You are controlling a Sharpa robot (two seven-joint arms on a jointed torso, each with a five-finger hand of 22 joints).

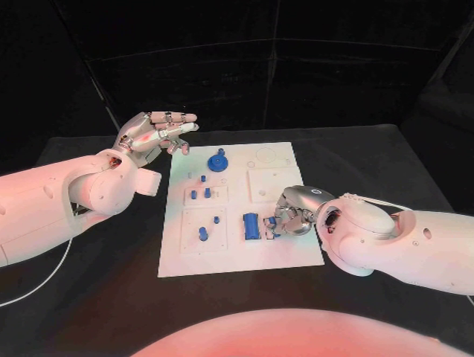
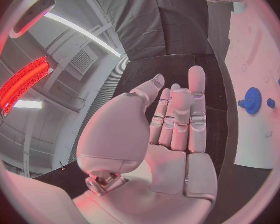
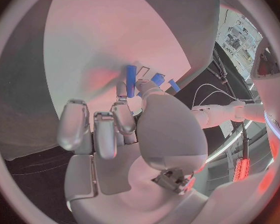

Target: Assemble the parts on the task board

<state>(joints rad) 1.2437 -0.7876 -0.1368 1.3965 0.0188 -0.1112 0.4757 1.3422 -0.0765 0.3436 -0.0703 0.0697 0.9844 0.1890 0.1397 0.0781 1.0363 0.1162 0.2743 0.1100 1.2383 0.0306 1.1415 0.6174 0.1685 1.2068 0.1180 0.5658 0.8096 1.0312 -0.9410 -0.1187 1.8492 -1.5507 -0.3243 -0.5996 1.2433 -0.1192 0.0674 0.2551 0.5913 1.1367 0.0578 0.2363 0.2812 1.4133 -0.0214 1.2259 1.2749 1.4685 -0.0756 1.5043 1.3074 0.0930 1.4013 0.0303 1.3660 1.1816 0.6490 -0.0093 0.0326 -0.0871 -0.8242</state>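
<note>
The white task board (image 1: 285, 249) lies in the middle of the black table. A blue gear (image 1: 219, 160) stands near its far end, and several small blue parts (image 1: 200, 193) sit in its left-hand slots. My right hand (image 1: 292, 212) reaches down onto the board's near right part. Its thumb and a finger pinch a slim blue bar (image 3: 131, 80) beside a wider blue block (image 1: 251, 226). My left hand (image 1: 154, 132) hovers off the board's far left corner, fingers stretched out and holding nothing. Past my left hand (image 2: 171, 129), the left wrist view shows the gear (image 2: 252, 100).
The board (image 2: 258, 50) has shallow white recesses on its far right half (image 1: 267, 182). Black table (image 1: 86, 297) surrounds it on all sides. White cables (image 1: 22, 294) trail near my left arm.
</note>
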